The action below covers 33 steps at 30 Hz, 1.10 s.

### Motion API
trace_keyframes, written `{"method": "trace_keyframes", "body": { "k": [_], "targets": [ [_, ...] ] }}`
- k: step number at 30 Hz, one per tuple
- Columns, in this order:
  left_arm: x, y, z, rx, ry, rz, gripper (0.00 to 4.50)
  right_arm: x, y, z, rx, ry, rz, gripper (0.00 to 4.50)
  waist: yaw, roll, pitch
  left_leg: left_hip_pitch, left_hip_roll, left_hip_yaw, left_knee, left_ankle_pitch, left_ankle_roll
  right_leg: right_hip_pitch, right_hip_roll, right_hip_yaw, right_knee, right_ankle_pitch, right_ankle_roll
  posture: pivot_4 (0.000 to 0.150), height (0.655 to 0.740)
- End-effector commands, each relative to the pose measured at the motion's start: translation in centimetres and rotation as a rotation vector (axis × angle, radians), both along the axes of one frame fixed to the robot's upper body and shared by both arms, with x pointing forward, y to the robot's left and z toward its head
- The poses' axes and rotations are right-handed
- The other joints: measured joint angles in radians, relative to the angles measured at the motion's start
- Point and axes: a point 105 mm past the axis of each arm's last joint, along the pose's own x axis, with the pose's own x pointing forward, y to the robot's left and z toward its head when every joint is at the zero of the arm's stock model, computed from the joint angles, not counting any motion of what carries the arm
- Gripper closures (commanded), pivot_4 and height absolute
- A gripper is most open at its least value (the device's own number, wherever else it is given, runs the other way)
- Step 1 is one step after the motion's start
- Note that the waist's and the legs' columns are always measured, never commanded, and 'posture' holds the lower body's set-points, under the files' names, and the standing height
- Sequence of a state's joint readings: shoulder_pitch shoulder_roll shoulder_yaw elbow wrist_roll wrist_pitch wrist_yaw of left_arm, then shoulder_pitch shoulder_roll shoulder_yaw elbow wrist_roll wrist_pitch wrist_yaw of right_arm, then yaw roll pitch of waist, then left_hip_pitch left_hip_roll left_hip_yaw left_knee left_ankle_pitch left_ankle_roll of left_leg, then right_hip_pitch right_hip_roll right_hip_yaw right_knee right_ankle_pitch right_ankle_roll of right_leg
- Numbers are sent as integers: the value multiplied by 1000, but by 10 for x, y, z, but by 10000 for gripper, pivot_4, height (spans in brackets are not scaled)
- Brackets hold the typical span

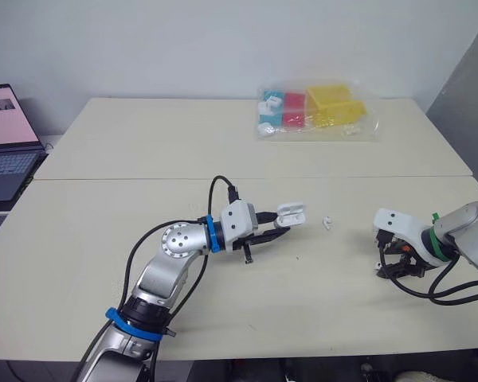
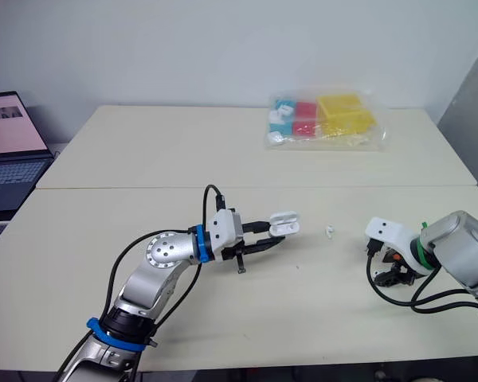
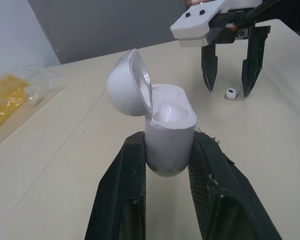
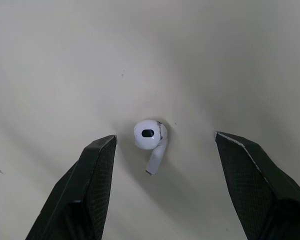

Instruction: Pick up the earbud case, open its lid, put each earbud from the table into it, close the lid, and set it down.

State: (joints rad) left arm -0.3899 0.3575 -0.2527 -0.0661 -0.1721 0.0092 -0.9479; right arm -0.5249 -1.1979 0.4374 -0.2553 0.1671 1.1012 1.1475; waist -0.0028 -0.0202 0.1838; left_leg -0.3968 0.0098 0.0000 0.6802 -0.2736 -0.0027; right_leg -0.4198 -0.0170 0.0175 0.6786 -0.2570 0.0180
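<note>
The left gripper (image 3: pixel 168 147) is clamped on the lower body of the white earbud case (image 1: pixel 291 213), one black finger on each side, and holds it just above the cream table (image 1: pixel 143 143). The case's lid (image 3: pixel 126 85) is hinged fully back, so the moulded inside faces up. Something white and rounded sits in the nearer well, but I cannot tell whether it is a seated earbud or the bare well.

A loose white earbud (image 1: pixel 327 223) lies on the table just beyond the case on its right side, between the case and the right gripper (image 1: pixel 398 269). In the right wrist view the earbud rests with its stem flat on the table, in the gap between that gripper's two fingers. These are spread wide apart and touch neither the earbud nor the case. The right gripper points down at the table, well to the right of the case.

Far behind the case, towards the wall, lies a clear plastic bag (image 1: pixel 315 111) of blue, red and yellow blocks. An open laptop (image 1: pixel 8 147) stands well to the case's left, off the table's edge.
</note>
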Motion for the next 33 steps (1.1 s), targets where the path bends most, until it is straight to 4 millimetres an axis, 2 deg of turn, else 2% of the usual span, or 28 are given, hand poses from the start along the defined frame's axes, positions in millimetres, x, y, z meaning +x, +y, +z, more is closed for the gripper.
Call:
{"method": "trace_keyframes", "body": {
  "k": [1, 20, 23, 29, 33],
  "targets": [
    [-3, -3, 5, -15, -37, -9, 36990, -1, 3, 3, -5, -15, 10, 12535, 0, 0, 0, 0, 0, 0, 0, 0, 0, 0, 0, 0, 0, 0, 0, 1500, 7400],
    [-3, -3, 2, -2, -33, -3, 36990, -1, 12, 0, 20, -4, -5, 12535, -1, 0, 0, 0, 0, 0, 0, 0, 0, 0, 0, 0, 0, 0, 0, 1500, 7400],
    [-3, -3, 1, 0, -32, -2, 36990, -1, 13, -1, 23, -5, -2, 18629, -2, 0, 0, 1, 0, 0, 0, 0, 0, 0, 0, 0, 0, 0, 0, 1500, 7400],
    [-3, -2, 1, 6, -32, -3, 36990, 0, 17, -1, 32, -9, 2, 40039, -2, 0, 0, 0, 0, 0, 0, 0, 0, 0, 0, 0, 0, 0, 0, 1500, 7400],
    [-3, -1, 0, 9, -31, -2, 36990, -2, 15, 0, 29, -8, 4, 41049, -1, 0, 0, 0, 0, 0, 0, 0, 0, 0, 0, 0, 0, 0, 0, 1500, 7400]
  ]
}}
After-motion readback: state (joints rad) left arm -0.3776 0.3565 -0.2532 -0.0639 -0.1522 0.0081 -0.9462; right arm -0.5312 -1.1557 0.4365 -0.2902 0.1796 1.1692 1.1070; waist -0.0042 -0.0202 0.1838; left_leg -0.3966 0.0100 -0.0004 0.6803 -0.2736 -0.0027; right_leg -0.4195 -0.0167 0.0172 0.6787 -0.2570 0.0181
